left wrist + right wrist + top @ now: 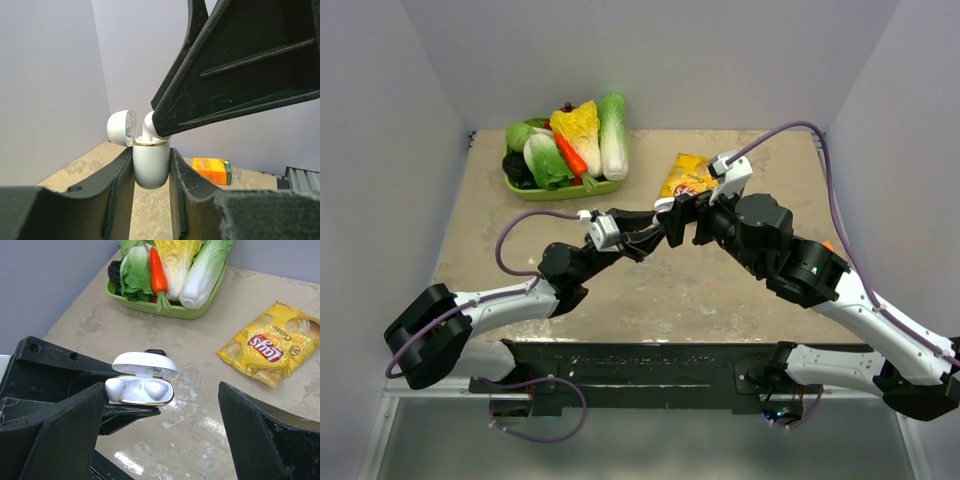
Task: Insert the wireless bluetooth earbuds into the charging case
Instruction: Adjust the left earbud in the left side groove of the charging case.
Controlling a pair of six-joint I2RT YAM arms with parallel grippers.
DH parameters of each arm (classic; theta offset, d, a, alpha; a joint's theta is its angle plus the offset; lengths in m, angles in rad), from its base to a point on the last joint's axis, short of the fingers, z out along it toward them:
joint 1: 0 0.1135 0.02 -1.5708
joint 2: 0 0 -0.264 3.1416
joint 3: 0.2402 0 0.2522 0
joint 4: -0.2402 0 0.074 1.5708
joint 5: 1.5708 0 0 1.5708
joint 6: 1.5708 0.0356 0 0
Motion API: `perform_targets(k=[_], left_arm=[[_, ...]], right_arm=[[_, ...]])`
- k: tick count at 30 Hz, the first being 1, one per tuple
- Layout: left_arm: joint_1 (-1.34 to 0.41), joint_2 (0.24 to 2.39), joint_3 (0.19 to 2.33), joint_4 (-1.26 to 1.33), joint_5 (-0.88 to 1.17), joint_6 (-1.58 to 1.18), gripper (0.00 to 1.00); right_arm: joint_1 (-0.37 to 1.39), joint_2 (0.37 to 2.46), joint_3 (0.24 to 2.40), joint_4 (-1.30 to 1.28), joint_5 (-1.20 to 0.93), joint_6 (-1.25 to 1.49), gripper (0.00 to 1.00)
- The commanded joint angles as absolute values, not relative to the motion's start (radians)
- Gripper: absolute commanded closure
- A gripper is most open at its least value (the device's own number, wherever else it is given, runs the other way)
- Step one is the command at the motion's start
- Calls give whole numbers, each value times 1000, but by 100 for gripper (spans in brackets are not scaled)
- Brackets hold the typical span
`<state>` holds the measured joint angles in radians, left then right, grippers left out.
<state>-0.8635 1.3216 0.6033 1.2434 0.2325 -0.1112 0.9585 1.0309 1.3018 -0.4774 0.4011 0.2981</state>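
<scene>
The white charging case [151,165] with a gold rim is clamped upright between the fingers of my left gripper [151,154], and its lid [145,364] is flipped open. In the right wrist view one white earbud [156,390] lies in the right well. The other earbud [114,388] rests at the left end, bulging over the rim. My right gripper [161,390] hangs open just above the case, and one finger [240,65] touches the raised earbud [149,125]. Both grippers, left [645,240] and right [685,215], meet above the table's middle.
A green tray [520,186] of toy vegetables stands at the back left. A yellow chip bag [685,175] lies at the back centre. An orange box [212,170] sits on the table beyond the case. The tip of my left gripper's finger shows behind the lid.
</scene>
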Motion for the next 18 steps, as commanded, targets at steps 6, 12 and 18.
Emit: perform_targets(k=[6,12,18], left_arm=[[-861,1275,617,1839,227,-89,100],[-861,1270,617,1832,229,-81,100],[-861,1270,615,1829,236,-81,100]], right_arm=[[950,1005,1293,-499,448,288,5],[950,979,1275,-491,423,288,2],[950,965,1276,-471,403,288,2]])
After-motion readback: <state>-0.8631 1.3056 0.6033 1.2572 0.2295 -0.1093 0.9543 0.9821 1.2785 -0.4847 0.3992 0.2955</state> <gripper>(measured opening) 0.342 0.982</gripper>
